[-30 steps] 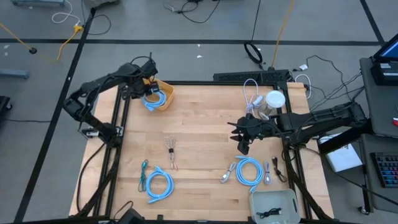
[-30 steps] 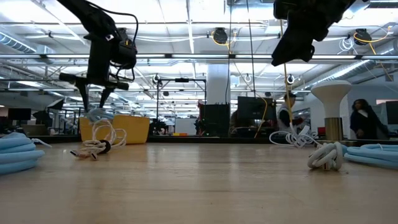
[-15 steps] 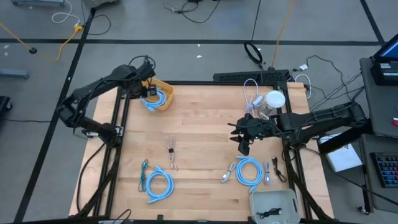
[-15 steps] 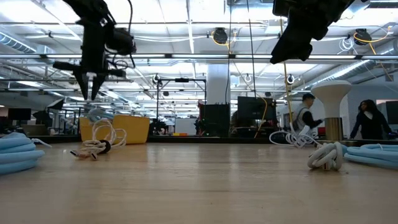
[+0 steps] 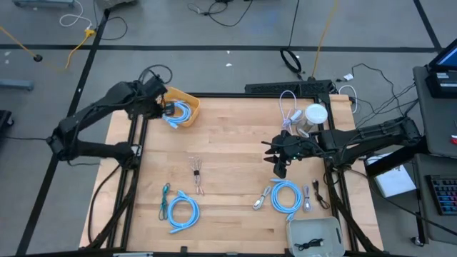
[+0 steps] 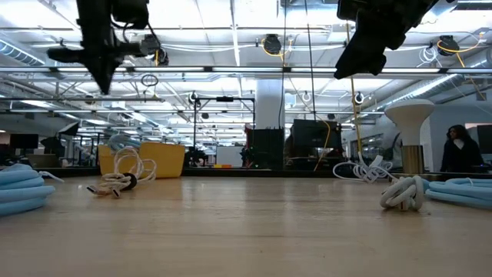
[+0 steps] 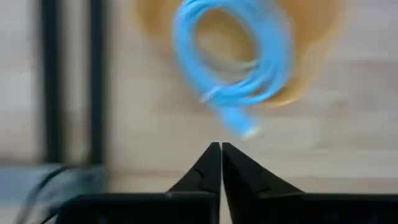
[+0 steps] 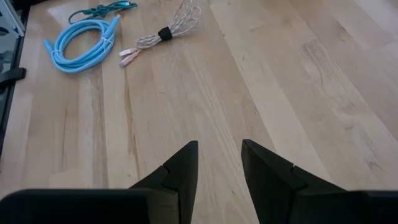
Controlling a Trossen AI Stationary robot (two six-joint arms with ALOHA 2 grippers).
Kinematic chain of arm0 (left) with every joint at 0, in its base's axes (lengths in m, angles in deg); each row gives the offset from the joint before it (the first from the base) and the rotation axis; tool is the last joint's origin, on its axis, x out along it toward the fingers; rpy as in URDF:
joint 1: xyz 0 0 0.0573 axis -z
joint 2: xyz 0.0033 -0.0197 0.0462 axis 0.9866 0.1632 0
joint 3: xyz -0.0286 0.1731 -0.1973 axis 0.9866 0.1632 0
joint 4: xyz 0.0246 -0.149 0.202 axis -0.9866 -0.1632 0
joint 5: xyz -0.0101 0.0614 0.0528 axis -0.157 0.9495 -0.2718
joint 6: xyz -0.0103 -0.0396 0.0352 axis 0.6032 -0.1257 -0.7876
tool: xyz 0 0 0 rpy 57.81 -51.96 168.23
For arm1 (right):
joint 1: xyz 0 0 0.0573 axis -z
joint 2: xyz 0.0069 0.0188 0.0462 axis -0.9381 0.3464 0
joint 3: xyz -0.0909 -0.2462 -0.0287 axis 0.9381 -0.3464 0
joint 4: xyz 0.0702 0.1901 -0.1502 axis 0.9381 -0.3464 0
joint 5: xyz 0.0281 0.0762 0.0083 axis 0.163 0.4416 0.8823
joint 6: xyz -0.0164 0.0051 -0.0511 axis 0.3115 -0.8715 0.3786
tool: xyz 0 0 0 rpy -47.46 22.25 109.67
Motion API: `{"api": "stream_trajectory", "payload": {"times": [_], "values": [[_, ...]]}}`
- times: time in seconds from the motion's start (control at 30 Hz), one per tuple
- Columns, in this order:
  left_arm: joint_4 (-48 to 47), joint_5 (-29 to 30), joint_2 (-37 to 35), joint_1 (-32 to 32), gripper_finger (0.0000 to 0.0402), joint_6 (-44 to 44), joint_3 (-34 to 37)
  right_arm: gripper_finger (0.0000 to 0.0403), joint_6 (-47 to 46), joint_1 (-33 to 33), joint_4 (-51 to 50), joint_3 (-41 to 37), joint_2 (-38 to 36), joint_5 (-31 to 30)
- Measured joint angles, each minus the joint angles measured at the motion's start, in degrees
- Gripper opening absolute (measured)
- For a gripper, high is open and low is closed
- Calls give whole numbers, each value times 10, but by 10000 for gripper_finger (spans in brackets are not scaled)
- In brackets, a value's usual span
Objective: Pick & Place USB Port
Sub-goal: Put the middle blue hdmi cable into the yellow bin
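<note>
A yellow bin [image 5: 188, 104] stands at the table's far left corner. A coiled blue cable [image 7: 233, 56] lies in it, one plug end [image 7: 239, 121] hanging over the rim. My left gripper [image 7: 221, 148] hovers shut and empty above the table just beside the bin [image 5: 166, 108], high up in the low view [image 6: 101, 83]. My right gripper [image 8: 219, 149] hangs open and empty over the table's right middle [image 5: 279, 168]. Loose cables lie on the wood: a braided one [image 5: 197, 175], a blue coil [image 5: 183, 213] and another blue coil [image 5: 285, 194]. I see no USB port apart from the cables' plugs.
A green cable [image 5: 166, 198] lies beside the near-left blue coil. A white cable [image 5: 289, 107] and a white round-topped stand [image 5: 315, 114] are at the far right. A grey tray [image 5: 314, 232] sits at the near right edge. Short cables [image 5: 307, 198] flank the right coil.
My left gripper has shut on nothing and risen beside the yellow bin. The blue cable stays in the bin.
</note>
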Motion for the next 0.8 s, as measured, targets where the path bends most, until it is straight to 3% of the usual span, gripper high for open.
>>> {"api": "stream_trajectory", "payload": {"times": [0.1,0.33,0.47,0.8], "values": [[-32,14,12,12,5,15,22,116,0,0,0,0,0,0],[92,-37,27,14,2,18,133,116,-4,0,0,0,0,1],[115,-47,44,15,1,22,180,116,-9,0,-1,0,0,15],[200,-42,46,12,1,20,202,116,-15,0,-2,0,0,15]]}}
